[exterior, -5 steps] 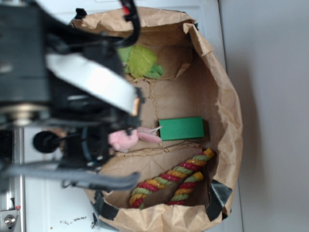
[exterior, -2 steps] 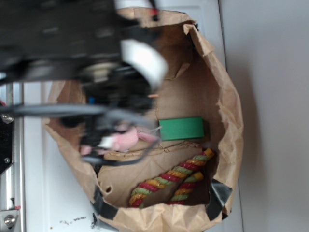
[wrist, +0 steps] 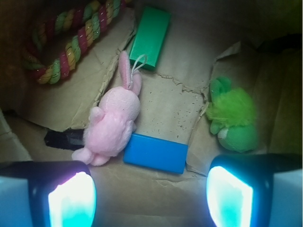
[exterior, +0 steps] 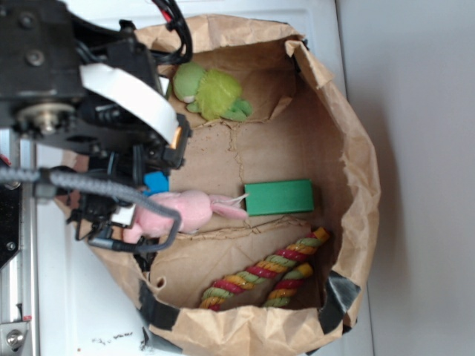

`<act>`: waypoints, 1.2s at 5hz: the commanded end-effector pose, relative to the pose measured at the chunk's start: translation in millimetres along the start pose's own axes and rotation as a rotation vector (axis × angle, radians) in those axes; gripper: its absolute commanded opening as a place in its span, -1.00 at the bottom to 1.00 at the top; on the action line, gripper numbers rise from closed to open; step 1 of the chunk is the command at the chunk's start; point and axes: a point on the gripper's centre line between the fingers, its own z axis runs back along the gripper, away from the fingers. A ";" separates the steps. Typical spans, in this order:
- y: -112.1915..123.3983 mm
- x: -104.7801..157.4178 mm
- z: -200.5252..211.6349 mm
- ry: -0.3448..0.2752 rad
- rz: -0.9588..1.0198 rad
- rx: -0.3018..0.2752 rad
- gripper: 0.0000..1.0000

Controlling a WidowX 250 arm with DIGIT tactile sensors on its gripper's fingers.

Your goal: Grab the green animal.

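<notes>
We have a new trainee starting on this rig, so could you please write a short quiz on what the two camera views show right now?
1. True or false: the gripper has already closed on the green plush animal.
2. Multiple choice: in the wrist view, what lies right against the pink plush bunny? A) the blue block B) the braided rope toy C) the green plush animal
3. Fill in: everything sits inside a brown paper ____.

Key:
1. False. Its jaws stand apart, empty, with the animal ahead near the right-hand finger.
2. A. The green block lies by the bunny's ears.
3. bag
</notes>
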 end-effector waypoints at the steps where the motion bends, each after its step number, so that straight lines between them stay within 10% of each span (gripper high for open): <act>1: 3.9 4.4 9.2 -0.026 0.016 0.024 1.00; 6: 24.5 31.5 -14.8 -0.023 0.037 0.022 1.00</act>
